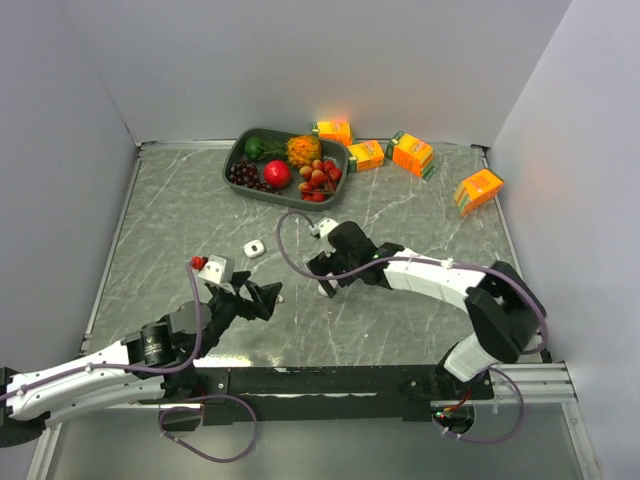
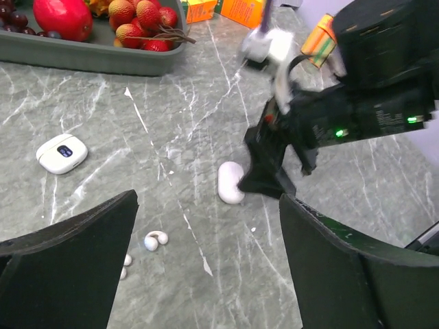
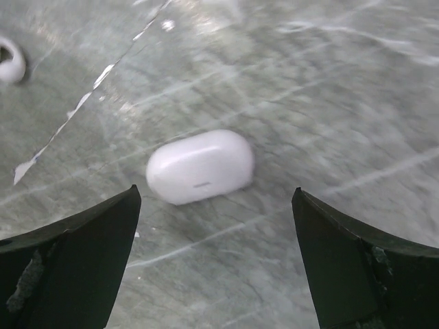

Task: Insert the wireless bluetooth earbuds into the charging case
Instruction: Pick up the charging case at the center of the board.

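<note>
A closed white oval charging case point(image 3: 200, 166) lies on the marble table, just beyond my open right gripper point(image 3: 216, 195), untouched by its fingers. The left wrist view shows that same case point(image 2: 230, 183) against the right gripper's dark fingertips point(image 2: 264, 179). My left gripper point(image 2: 208, 205) is open and empty above the table. A curled white earbud point(image 2: 156, 239) lies loose just inside its left finger, with another white earbud partly hidden at that finger's edge. A second white case point(image 2: 62, 153) with a dark window sits further left and shows again as the windowed case point(image 1: 253, 249).
A dark tray point(image 1: 237, 160) of fruit stands at the back. Several orange cartons point(image 1: 412, 153) lie to its right, one point(image 1: 478, 189) near the right wall. Grey walls close in the table on three sides.
</note>
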